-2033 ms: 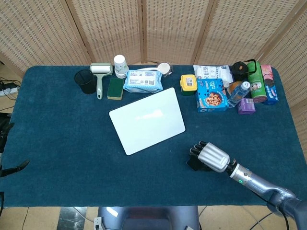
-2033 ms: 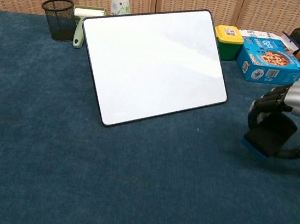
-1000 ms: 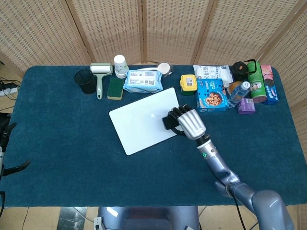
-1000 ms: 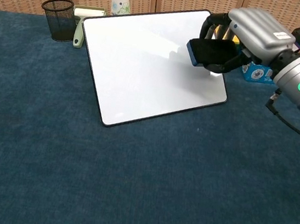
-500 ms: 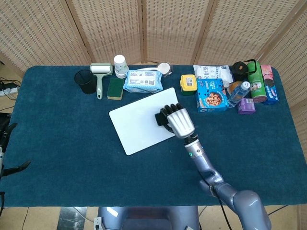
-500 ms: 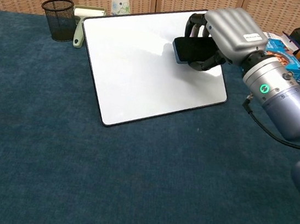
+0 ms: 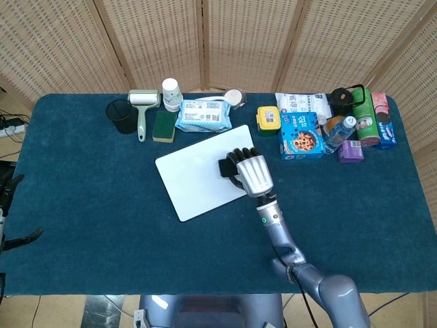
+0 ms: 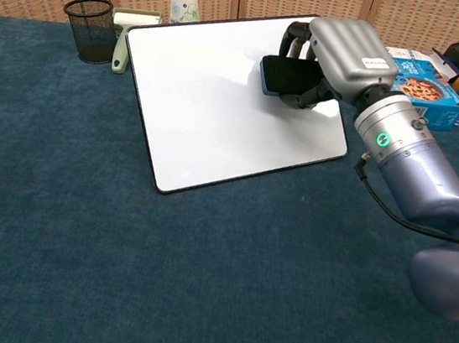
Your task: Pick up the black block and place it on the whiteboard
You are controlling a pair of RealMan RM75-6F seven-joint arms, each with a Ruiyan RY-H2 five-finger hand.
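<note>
Your right hand [image 8: 338, 55] is clamped on the flat black rectangular block with a blue edge [image 8: 283, 75], fingers curled around it, above the white rectangular whiteboard [image 8: 212, 110]. It looks light and rigid; grip its edges.

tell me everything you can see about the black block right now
The black block is a flat, rounded slab, dark on top with a blue layer along its lower edge. The right hand grips it from the right side, fingers curled over it, and holds it over the right part of the whiteboard. It lies roughly level. Whether it touches the board cannot be told.
</note>
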